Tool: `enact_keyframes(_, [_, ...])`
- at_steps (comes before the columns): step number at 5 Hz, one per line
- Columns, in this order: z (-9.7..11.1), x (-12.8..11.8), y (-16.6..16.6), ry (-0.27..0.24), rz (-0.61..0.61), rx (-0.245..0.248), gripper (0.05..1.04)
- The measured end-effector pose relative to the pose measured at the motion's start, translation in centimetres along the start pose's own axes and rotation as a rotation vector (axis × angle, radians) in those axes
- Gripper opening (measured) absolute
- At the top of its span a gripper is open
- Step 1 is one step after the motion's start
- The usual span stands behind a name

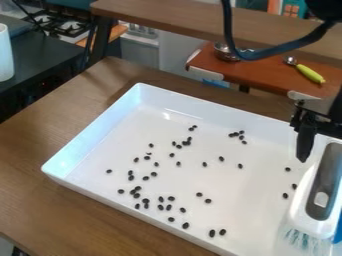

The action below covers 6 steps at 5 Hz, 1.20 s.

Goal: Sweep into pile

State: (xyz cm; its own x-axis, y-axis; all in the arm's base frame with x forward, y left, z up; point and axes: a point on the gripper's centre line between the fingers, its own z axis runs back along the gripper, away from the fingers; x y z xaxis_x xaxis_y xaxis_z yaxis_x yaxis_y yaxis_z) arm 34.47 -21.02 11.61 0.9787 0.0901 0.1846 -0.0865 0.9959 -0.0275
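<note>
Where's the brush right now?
In the camera view, the white brush is at the right edge, over the right end of the tray, right of the black beans.

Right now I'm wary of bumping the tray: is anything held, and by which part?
That cannot be told: the gripper is near the brush, by its upper end, but no hold is clear.

— How's the light in there?
— Bright enough. The white tray (97,131) catches most of it, with a strong sheen along its left wall and a small glare spot on the back wall.
— And the worktop (40,165)?
— Duller, with soft shine near its far corner.
— Any dark bits?
— The arm (327,7) is nearly solid black, and I can't tell where the light comes from
</note>
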Motion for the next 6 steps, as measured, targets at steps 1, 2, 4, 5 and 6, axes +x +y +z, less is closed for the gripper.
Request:
enact_keyframes(1, [-1.6,-0.5,0.1,0.038,-0.002,0.024,1.000])
enact_keyframes(2, [-1.5,-0.5,0.2,0.051,-0.018,0.023,1.000])
enact_keyframes(4, [-2.7,-0.4,0.3,0.062,-0.013,0.028,0.684])
enact_keyframes(5, [-2.9,-0.4,0.3,0.087,0.004,0.027,0.491])
enact_keyframes(6, [-3.0,-0.4,0.7,0.097,0.005,0.026,0.491])
